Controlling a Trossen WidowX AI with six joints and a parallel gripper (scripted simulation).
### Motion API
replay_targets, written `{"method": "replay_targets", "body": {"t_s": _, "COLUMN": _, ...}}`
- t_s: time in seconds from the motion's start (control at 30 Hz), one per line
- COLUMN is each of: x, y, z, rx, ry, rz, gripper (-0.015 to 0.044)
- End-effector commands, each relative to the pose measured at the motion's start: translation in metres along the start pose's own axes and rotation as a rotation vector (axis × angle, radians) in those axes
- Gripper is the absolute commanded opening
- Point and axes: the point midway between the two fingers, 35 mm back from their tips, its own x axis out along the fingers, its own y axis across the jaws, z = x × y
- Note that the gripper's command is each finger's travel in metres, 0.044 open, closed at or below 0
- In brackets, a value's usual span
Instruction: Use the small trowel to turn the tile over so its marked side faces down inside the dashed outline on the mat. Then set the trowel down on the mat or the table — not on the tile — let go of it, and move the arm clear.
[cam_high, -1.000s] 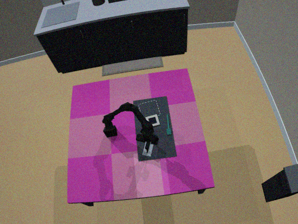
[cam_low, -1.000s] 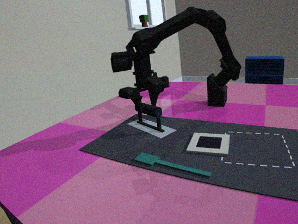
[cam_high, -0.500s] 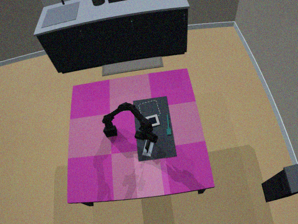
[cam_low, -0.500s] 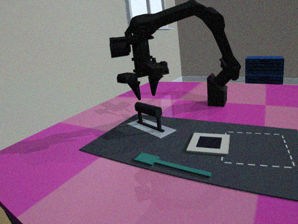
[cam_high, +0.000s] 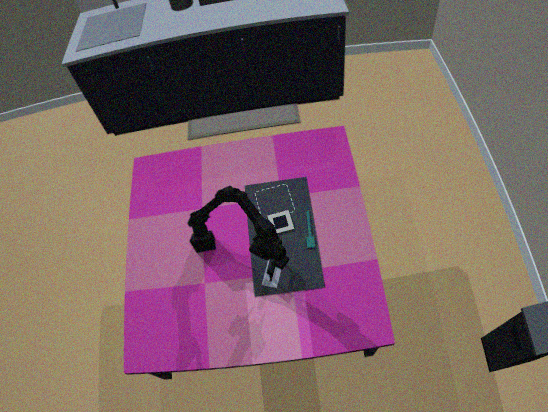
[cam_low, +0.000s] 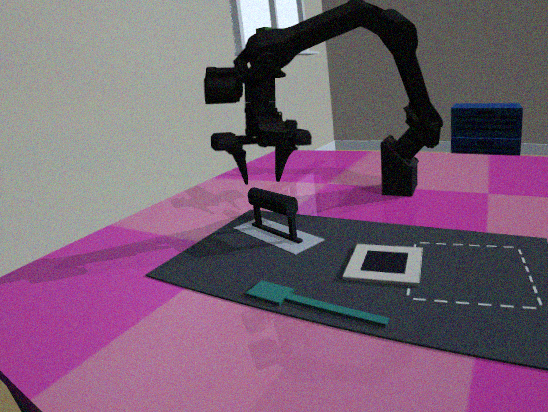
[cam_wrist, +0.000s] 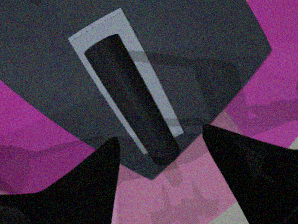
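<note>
The white square tile with a dark centre (cam_high: 287, 229) (cam_low: 414, 265) lies across the dashed outline's edge, unturned. My black gripper (cam_low: 262, 182) (cam_wrist: 161, 136) is released above the black-handled trowel (cam_high: 272, 282) (cam_low: 272, 201) (cam_wrist: 131, 97), probably to allow regrasping.

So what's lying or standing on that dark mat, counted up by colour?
White with a dark centre: 1, the tile
Grey with a black handle: 1, the trowel
Green: 1, a flat long-handled tool
Total: 3

The setting resembles a domestic kitchen: a long dark cabinet unit (cam_high: 215, 75) with a pale grey countertop (cam_high: 210, 27) stands beside a flat grey rectangular mat (cam_high: 244, 122) on a tan floor (cam_high: 425, 200).
</note>
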Motion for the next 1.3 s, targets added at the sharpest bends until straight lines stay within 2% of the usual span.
{"method": "replay_targets", "body": {"t_s": 0.0, "x": 0.000, "y": -0.002, "z": 0.000, "rx": 0.105, "ry": -0.003, "rz": -0.040, "gripper": 0.0300}}
{"method": "replay_targets", "body": {"t_s": 0.73, "x": 0.013, "y": -0.009, "z": -0.009, "rx": 0.756, "ry": -0.112, "rz": -0.225, "gripper": 0.0300}}
{"method": "replay_targets", "body": {"t_s": 1.27, "x": 0.017, "y": -0.008, "z": -0.010, "rx": 1.244, "ry": -0.297, "rz": -0.312, "gripper": 0.0300}}
